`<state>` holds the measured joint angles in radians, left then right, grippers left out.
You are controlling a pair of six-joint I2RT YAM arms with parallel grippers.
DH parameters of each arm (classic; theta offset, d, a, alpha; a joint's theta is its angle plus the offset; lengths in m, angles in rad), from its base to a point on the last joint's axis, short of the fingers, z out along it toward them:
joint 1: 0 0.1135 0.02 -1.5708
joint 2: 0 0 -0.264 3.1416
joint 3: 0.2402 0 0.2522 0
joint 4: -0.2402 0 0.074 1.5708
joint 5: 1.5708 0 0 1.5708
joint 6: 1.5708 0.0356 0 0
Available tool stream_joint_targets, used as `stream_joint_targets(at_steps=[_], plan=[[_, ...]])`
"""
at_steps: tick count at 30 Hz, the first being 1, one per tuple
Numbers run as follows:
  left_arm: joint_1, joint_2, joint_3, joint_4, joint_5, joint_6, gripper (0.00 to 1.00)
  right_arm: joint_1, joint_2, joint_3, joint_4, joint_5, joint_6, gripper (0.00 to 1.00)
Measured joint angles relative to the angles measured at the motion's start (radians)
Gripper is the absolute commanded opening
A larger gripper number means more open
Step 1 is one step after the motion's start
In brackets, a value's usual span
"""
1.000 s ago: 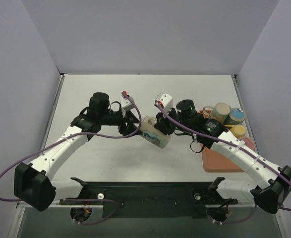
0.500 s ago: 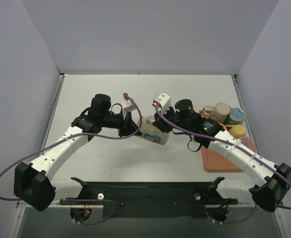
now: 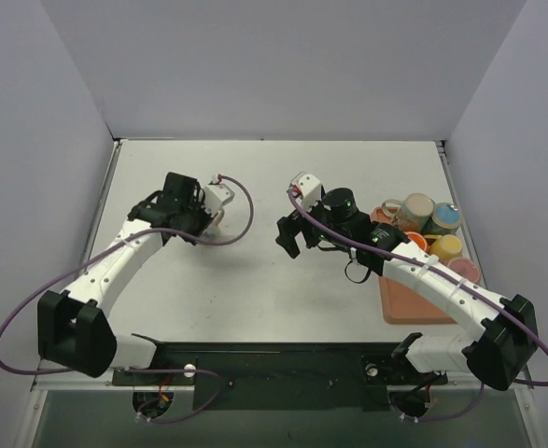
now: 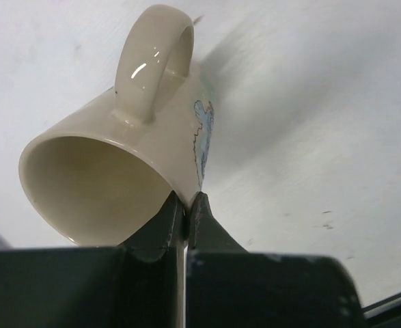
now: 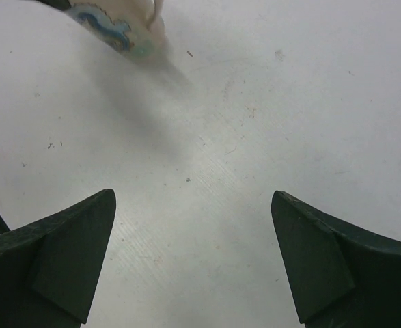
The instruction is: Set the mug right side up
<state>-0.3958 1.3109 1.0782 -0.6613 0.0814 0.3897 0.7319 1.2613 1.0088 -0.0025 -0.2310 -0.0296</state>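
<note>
Treat the mug (image 4: 128,147) as stiff, slick, breakable ceramic: your left end effector (image 4: 188,205) pinches its rim wall, while the right end effector (image 5: 195,256) stands wide open, empty.

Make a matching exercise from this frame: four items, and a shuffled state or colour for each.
Column A
1. left gripper
2. right gripper
3. mug
4. tray

Column B
a. open, nothing between its fingers
b. reddish-orange
c. cream with a blue pattern on the side
d. shut on the mug's rim

Pairs: 1-d, 2-a, 3-c, 4-b
</note>
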Motion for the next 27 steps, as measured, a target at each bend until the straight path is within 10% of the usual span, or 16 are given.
stream_joint_targets(at_steps=[9,21,27], plan=[[0.332,0.325,0.386,-0.259,-0.153,0.204,0.00,0.000,-0.015,-0.019,-0.013,0.033,-0.016,0.91],[0.431,0.568,0.660,-0.509,-0.056,0.314,0.00,-0.008,-0.047,-0.072,-0.039,0.059,-0.035,0.92],[0.436,0.601,0.701,-0.555,-0.022,0.340,0.35,-0.031,-0.051,-0.084,-0.041,0.108,-0.027,0.95]])
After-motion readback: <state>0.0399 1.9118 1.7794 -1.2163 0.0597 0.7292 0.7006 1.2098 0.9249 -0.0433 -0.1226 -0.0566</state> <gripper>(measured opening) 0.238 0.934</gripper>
